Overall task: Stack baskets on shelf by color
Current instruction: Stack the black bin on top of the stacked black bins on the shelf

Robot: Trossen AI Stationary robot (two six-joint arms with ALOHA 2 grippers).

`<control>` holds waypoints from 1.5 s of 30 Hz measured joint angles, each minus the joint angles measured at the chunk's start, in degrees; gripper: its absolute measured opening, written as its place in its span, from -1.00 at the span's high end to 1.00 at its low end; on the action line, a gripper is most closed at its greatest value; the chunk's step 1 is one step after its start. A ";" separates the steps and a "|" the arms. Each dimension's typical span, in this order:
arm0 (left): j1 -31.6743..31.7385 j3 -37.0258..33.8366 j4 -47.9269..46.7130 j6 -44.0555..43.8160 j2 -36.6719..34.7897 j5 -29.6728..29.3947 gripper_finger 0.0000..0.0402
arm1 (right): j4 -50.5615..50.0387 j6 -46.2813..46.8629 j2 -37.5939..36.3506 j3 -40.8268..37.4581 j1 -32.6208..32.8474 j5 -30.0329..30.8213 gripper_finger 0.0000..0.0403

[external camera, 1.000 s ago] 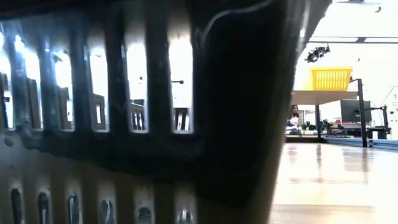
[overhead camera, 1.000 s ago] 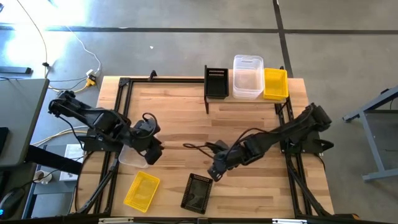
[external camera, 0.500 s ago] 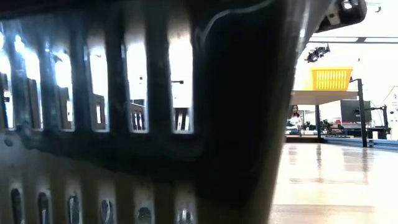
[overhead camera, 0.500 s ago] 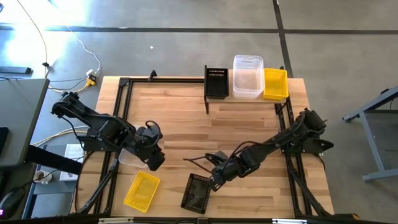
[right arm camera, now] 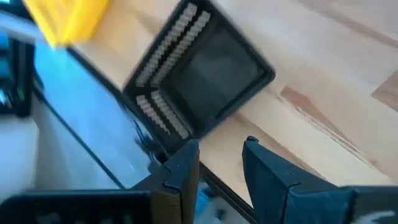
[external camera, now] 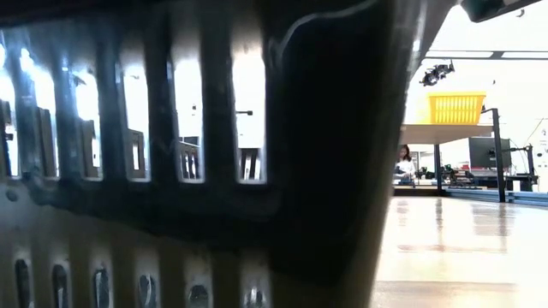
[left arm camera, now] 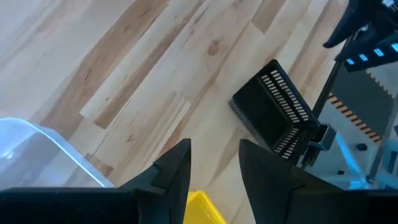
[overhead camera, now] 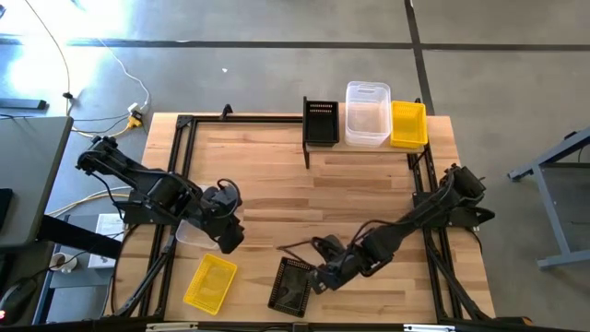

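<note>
Right tool (overhead camera: 316,279) beside black basket (overhead camera: 293,286)

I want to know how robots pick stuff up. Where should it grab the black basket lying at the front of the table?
Probably by a rim wall. The black basket sits upright with its opening facing up, so one finger could go inside and one outside a slotted wall. The right gripper, open beside its right edge, could come down from above onto that near wall.

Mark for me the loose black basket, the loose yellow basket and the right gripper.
loose black basket (overhead camera: 294,286): high view, its dark floor.
loose yellow basket (overhead camera: 210,282): high view, its mesh floor.
right gripper (overhead camera: 315,279): high view, between its fingertips at the black basket's edge.
</note>
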 joint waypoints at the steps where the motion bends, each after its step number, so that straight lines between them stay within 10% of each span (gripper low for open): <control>1: 0.00 0.00 0.00 0.44 0.00 0.00 0.38 | 0.00 1.72 0.00 0.00 -0.04 1.02 0.46; 16: 0.00 0.00 0.04 8.11 -0.02 -1.11 0.38 | 3.71 21.70 6.53 0.00 0.22 1.39 0.46; 35: 0.00 0.02 0.05 15.09 -0.02 -1.27 0.38 | 6.02 24.75 13.25 0.00 -1.73 -0.19 0.47; 45: 0.00 0.02 0.11 20.68 -0.02 -1.11 0.38 | 6.21 24.03 14.27 0.00 -1.84 -0.92 0.89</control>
